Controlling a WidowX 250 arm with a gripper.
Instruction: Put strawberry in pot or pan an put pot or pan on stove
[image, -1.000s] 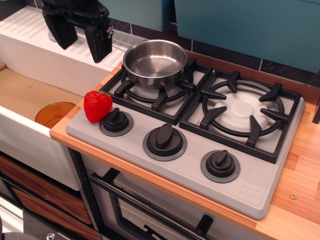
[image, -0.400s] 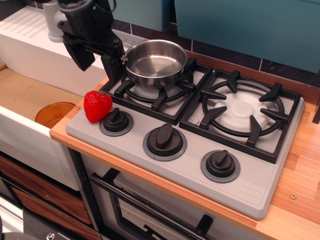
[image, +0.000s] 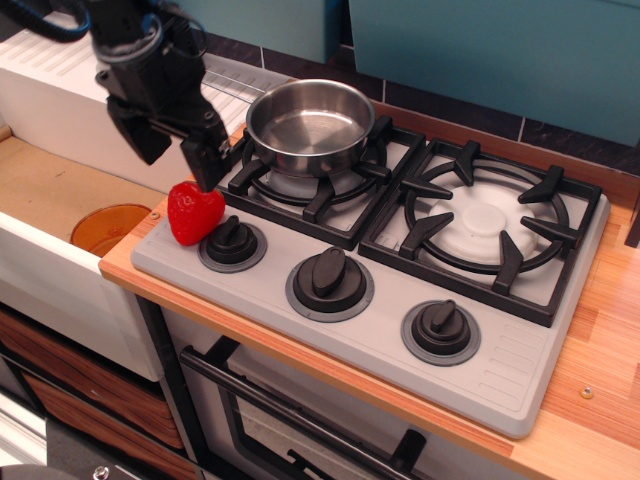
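The gripper (image: 178, 152) hung with its two black fingers spread apart, just above the strawberry (image: 194, 212), holding nothing. The strawberry sat on the stove's (image: 400, 345) grey front corner, beside the left knob (image: 232, 240). The empty pan (image: 310, 125) rested on the left burner.

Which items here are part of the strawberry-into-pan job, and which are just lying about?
Belongs to the job:
- strawberry, on the stove's front left corner
- steel pan, empty, on the left burner
- stove
- gripper, fingers apart, just above the strawberry

Just lying about:
- orange dish, in the sink
- white drainer, behind the sink
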